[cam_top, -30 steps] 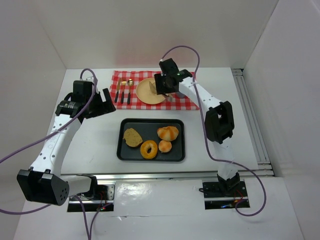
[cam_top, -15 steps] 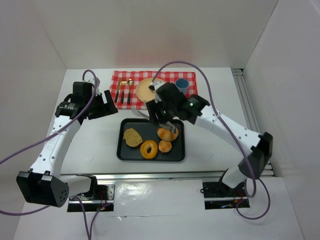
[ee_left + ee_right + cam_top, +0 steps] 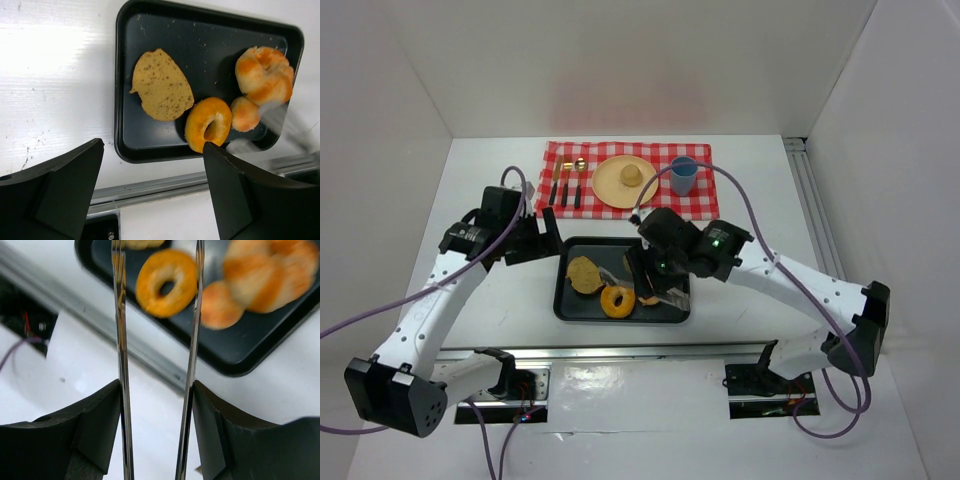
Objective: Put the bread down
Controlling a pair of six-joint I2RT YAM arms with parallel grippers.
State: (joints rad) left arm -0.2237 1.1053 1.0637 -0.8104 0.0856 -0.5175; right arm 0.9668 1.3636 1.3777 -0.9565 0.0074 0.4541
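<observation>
- On the black tray lie four breads: a brown slice at its left, a glazed ring by its near edge, a small round bun touching the ring, and a knotted roll at its right end.
- We judge all four to be light, soft and easily crushed. The ring suits a pinch across one side, the bun and the roll a gentle squeeze across the middle.
- The right gripper hangs over the tray's right half, its thin blades apart and holding nothing.
- The left gripper hovers at the tray's left edge, spread wide and empty.
- Beyond the tray, a tan plate already carries one bun.
</observation>
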